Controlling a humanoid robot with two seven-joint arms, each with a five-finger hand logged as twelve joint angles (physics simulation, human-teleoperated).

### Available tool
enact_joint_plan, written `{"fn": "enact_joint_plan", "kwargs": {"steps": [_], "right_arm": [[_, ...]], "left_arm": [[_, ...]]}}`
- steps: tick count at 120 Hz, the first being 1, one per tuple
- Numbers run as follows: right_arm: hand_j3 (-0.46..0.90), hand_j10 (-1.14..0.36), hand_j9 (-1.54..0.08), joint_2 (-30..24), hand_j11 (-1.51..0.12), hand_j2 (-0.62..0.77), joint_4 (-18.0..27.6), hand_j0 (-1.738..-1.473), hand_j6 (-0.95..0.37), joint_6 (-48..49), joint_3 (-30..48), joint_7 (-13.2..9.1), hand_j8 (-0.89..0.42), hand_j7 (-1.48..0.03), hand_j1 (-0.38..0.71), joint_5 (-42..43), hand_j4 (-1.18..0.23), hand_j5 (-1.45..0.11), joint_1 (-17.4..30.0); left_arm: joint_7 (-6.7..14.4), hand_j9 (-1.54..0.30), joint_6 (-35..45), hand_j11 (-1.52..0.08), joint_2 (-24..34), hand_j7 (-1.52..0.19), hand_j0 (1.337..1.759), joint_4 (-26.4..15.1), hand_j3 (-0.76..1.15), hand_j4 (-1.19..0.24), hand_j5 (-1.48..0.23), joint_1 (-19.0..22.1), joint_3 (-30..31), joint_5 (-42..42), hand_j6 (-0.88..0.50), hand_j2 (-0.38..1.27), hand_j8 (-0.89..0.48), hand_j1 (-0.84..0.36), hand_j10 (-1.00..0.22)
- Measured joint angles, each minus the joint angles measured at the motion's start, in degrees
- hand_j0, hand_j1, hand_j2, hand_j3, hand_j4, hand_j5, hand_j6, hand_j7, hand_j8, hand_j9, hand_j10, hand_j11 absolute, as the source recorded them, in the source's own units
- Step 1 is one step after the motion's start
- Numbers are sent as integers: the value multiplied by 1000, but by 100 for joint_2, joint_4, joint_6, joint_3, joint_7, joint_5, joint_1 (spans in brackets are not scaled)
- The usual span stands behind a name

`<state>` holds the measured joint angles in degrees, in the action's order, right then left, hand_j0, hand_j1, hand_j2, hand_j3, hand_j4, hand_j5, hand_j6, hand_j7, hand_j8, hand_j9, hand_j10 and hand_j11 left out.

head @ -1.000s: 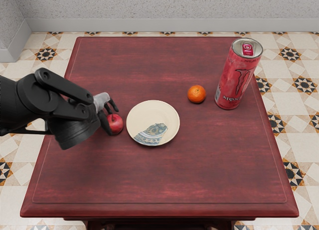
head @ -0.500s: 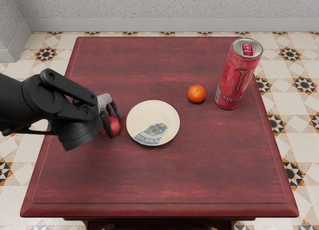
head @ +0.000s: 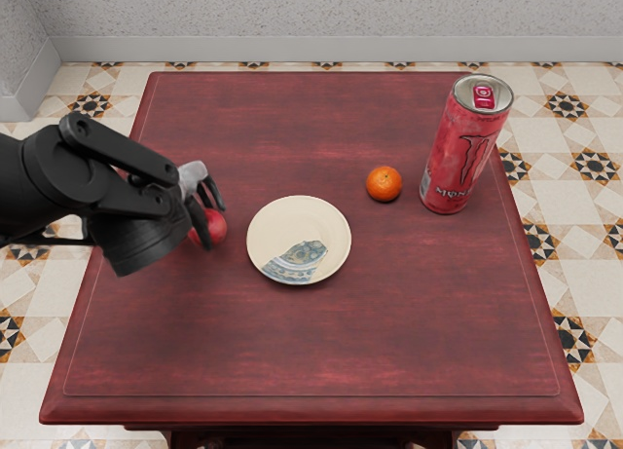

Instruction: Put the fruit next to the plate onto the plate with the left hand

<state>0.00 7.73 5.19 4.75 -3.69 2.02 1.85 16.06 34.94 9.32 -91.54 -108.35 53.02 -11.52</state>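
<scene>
A small red apple [head: 214, 226] is in the grasp of my left hand [head: 201, 213], whose dark fingers curl around it just left of the plate. The hand and apple look raised a little off the table. The cream plate [head: 298, 240], with a blue-grey pattern at its front, lies near the table's middle. The bulky black left arm [head: 88, 201] comes in from the left edge and hides part of the apple. The right hand does not show.
An orange [head: 384, 183] lies on the table to the right of and behind the plate. A tall red drink can [head: 463, 144] stands beside it at the back right. The dark red table [head: 311, 322] sits on a patterned tile floor.
The left hand closed around the apple, then moved up and to the left with it, a little farther from the plate. Plate, orange and can stayed put.
</scene>
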Motion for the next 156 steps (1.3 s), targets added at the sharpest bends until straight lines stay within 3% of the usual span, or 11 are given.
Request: {"fn": "enact_joint_plan", "kwargs": {"steps": [19, 113, 156], "right_arm": [[0, 0, 0, 0, 0, 0, 0, -1658, 0, 0, 0, 0, 0, 0, -349, 0, 0, 0, 0], [0, 0, 0, 0, 0, 0, 0, -1658, 0, 0, 0, 0, 0, 0, -349, 0, 0, 0, 0], [0, 0, 0, 0, 0, 0, 0, -1658, 0, 0, 0, 0, 0, 0, -349, 0, 0, 0, 0]], "left_arm": [[2, -906, 1, -906, -7, -917, 1658, 7, 0, -675, -928, -116, 1, 1, -431, 603, -440, -369, -687], [2, -892, 1, -893, -402, -893, 1658, 79, 0, -669, -906, -370, -48, 5, -516, 606, -488, -345, -676], [2, -859, 0, -859, -615, -866, 1658, 126, 0, -642, -880, -441, -116, -3, -508, 508, -467, -337, -653]]}}
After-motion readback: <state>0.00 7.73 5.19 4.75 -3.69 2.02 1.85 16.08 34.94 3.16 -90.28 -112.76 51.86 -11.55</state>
